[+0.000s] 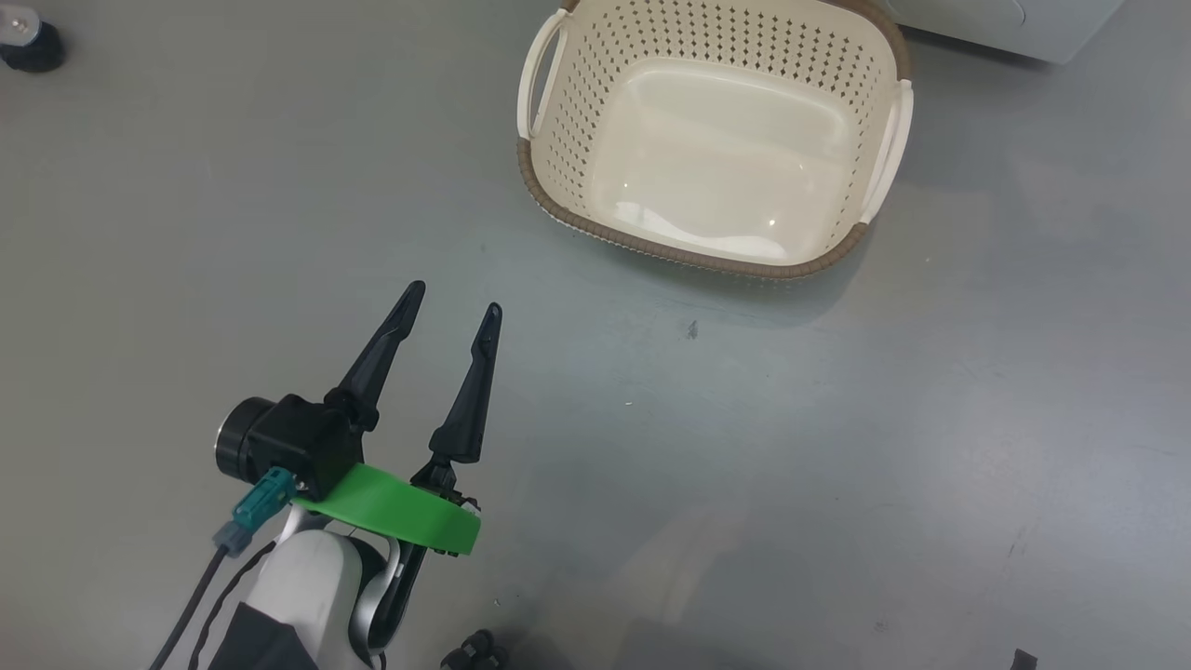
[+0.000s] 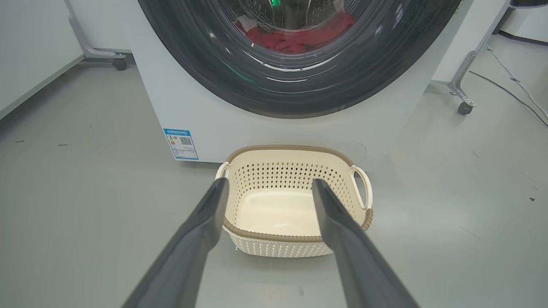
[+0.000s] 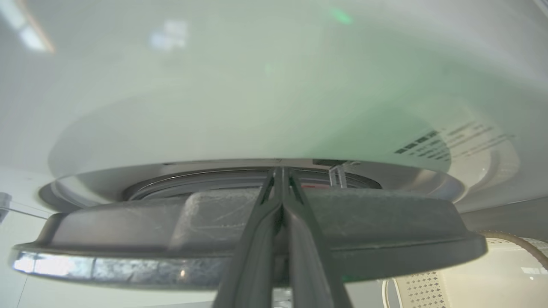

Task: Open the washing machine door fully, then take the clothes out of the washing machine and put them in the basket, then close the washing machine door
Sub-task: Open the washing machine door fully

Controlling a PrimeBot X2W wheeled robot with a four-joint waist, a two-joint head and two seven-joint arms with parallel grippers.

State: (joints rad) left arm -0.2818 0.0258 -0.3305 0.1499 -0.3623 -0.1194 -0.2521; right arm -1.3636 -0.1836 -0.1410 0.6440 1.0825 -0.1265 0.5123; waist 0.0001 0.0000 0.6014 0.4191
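Shut right jaws lay across the washing machine door rim; left jaws gaped near the basket. Door looked rigid and hinged, best pulled by its rim. Soft clothes lay inside.

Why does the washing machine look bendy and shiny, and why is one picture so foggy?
Left wrist view: the wide lens bows the washing machine, and light streaks the glossy washing machine door. Right wrist view: too close, so the white front blurs greenish. Head view: small glints in the basket.
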